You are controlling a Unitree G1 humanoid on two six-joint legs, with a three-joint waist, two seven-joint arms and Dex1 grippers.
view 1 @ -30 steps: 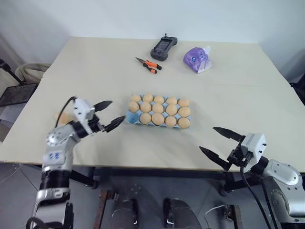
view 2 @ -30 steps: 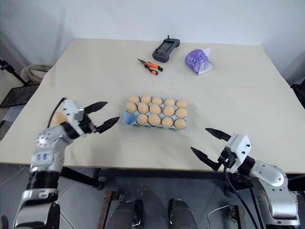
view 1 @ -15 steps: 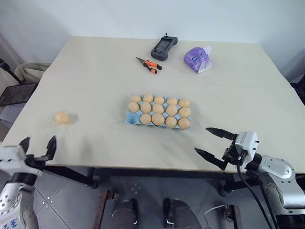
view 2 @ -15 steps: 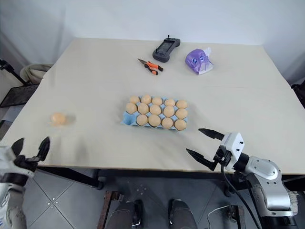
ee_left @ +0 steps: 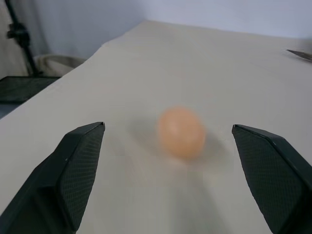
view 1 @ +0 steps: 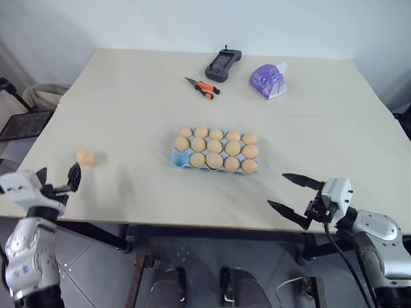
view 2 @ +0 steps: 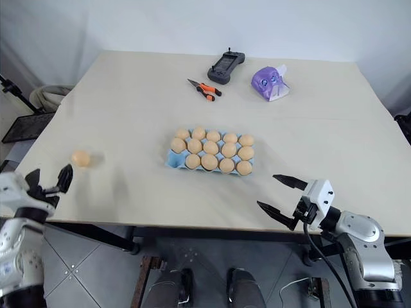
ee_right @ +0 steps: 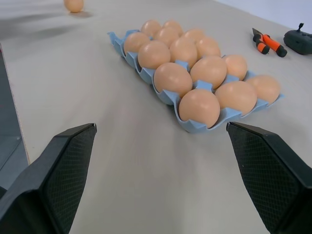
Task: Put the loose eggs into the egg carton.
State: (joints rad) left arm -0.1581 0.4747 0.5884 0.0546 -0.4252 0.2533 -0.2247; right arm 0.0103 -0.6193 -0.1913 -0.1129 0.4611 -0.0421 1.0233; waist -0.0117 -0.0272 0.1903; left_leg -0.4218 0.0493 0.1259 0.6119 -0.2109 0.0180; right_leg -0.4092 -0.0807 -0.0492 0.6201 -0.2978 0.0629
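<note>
Swung from beside the egg carton to lower left, left gripper now wide apart, lined up on seemingly last loose egg; right gripper spread, empty.

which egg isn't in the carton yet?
The lone egg on the bare table near its left edge, just ahead of the open left tool. All the others sit in cups of the blue egg carton mid-table.
</note>
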